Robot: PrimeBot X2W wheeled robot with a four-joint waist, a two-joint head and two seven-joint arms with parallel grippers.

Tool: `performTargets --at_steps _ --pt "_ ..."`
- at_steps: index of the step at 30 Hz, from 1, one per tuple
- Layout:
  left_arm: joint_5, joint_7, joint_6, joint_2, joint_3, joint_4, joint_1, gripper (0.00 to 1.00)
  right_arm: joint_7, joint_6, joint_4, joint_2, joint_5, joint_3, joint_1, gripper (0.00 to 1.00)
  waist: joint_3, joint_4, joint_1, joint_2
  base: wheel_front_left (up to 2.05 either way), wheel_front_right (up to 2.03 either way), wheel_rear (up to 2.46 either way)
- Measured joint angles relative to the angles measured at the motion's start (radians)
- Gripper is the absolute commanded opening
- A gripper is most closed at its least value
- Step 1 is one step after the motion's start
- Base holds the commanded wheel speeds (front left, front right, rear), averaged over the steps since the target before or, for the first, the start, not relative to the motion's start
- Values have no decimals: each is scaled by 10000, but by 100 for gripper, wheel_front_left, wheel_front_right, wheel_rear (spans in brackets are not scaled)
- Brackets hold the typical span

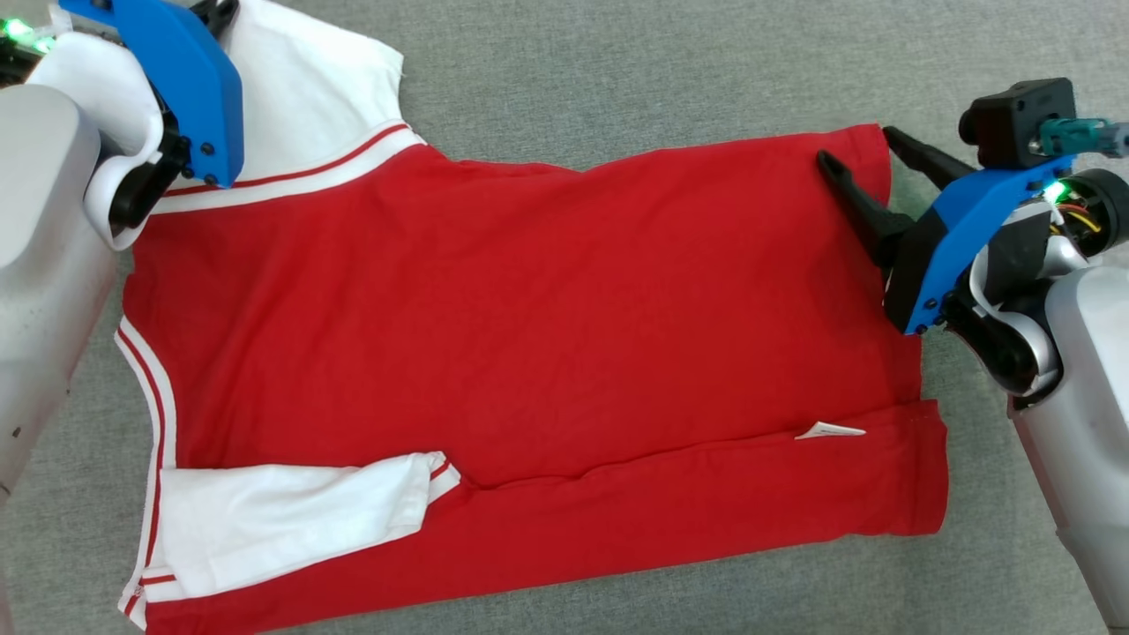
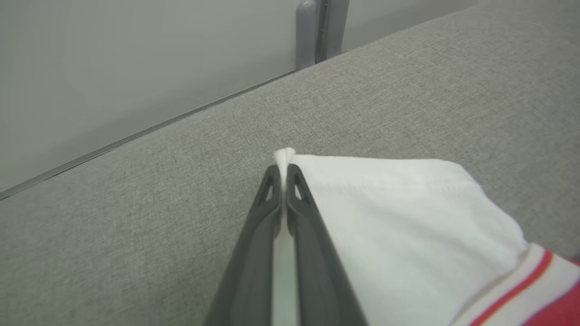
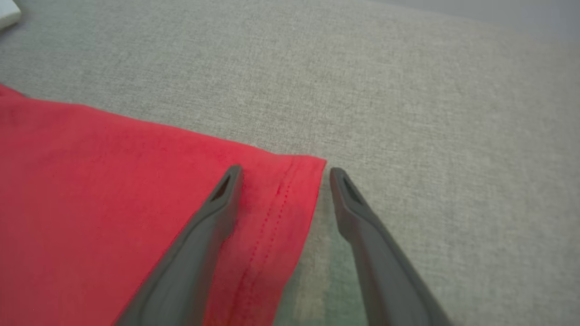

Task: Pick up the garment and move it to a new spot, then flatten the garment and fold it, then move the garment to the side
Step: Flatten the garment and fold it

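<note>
Left jaws pinch the white sleeve [image 2: 398, 217] corner of the soft bright red jersey [image 1: 529, 335]; right jaws, wide, straddle its hem corner. Best to close firmly, then lift both evenly.

Soft, even, bright light leaves only faint shadows on the grey table [image 1: 617, 88], the white sleeve [image 1: 309, 79] of the red jersey [image 1: 529, 309] looks nearly washed out in the head view, and in both wrist views the dark fingers [image 3: 199, 256] blur toward the bottom edge, close to the lens.
</note>
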Motion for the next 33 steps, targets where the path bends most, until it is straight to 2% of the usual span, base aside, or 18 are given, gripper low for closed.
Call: performTargets --at_steps 6,7,8,9,13,20,33 --pt "-159 -249 2 -132 -290 -12 -165 0 224 0 1039 2 -125 324 -517 100 13 157 -1 0 0 0 0" --pt "-182 -309 0 -148 -330 -19 -197 0 226 0 1168 -6 -176 368 -625 71 11 180 0 0 0 0 0" --pt "-190 -351 2 -159 -359 -19 -249 0 148 0 1269 -6 -180 401 -701 5 -2 209 0 0 0 0 0" --pt "-226 -420 2 -163 -389 -31 -287 0 84 2 1381 0 -178 430 -757 0 -20 228 0 0 0 0 0" --pt "-368 -777 2 -211 -514 -61 -329 0 -259 2 1728 2 -171 535 -817 0 -151 313 0 0 0 0 0" --pt "-660 -1488 0 -242 -665 -309 -257 0 -1513 0 2196 -36 -286 500 -856 0 -617 549 0 0 0 0 0" --pt "-1158 -2964 2 276 -771 -1682 1127 0 -3388 0 2734 -222 -349 504 -2 0 -1668 1116 0 0 0 0 0"
